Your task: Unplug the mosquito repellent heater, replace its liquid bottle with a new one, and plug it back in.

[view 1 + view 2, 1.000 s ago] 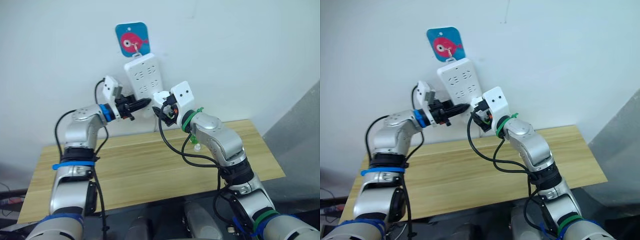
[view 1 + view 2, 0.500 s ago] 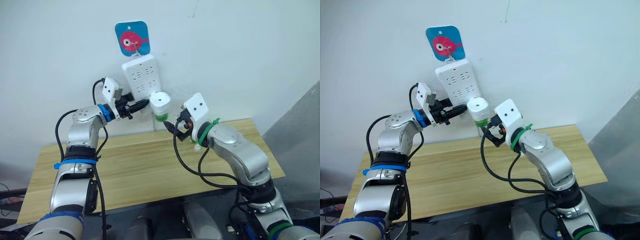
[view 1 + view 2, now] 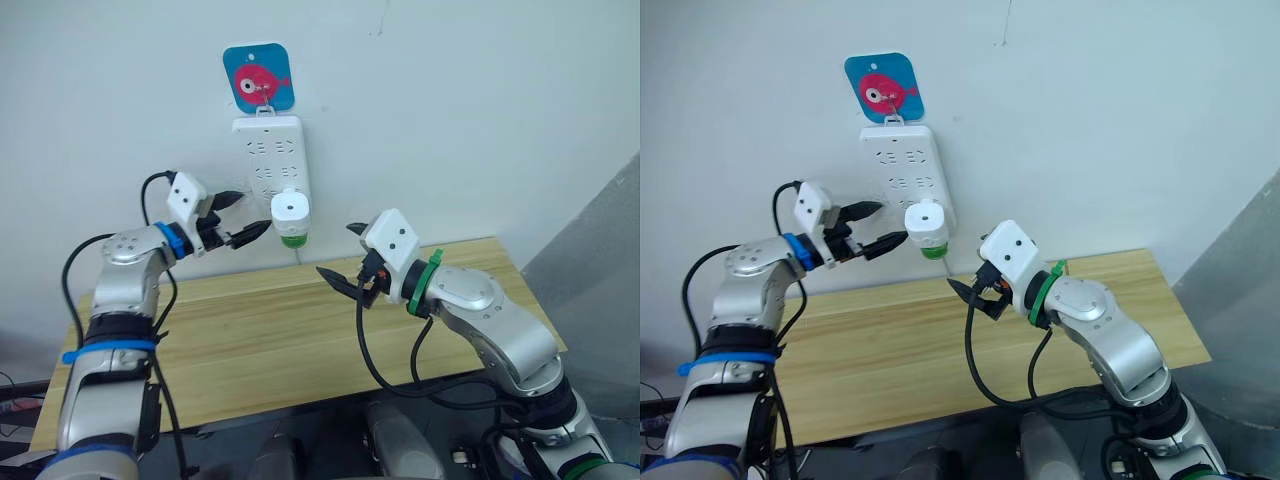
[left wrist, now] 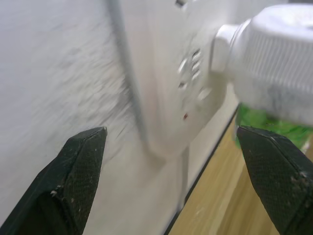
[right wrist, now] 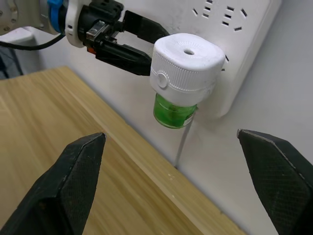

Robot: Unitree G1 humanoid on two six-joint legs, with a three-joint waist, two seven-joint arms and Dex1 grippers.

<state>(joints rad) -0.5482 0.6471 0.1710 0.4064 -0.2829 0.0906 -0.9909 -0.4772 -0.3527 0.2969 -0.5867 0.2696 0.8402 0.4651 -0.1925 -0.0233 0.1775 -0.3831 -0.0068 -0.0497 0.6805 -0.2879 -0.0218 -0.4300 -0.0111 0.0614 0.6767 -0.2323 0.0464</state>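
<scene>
Nearest, the right gripper hangs over the table, fingers spread wide, holding nothing, well short of the wall. Farther back the left gripper is also open and empty, its tips just beside the heater without touching it. The heater sits plugged into the lower end of the strip on the wall, its green bottle screwed in below. Judged from this, the plug-in is not quite finished; the sound move is to draw the left arm straight back and bring the right gripper, closed, to the heater, keeping the left fingers clear of the heater so nothing nudges it loose.
</scene>
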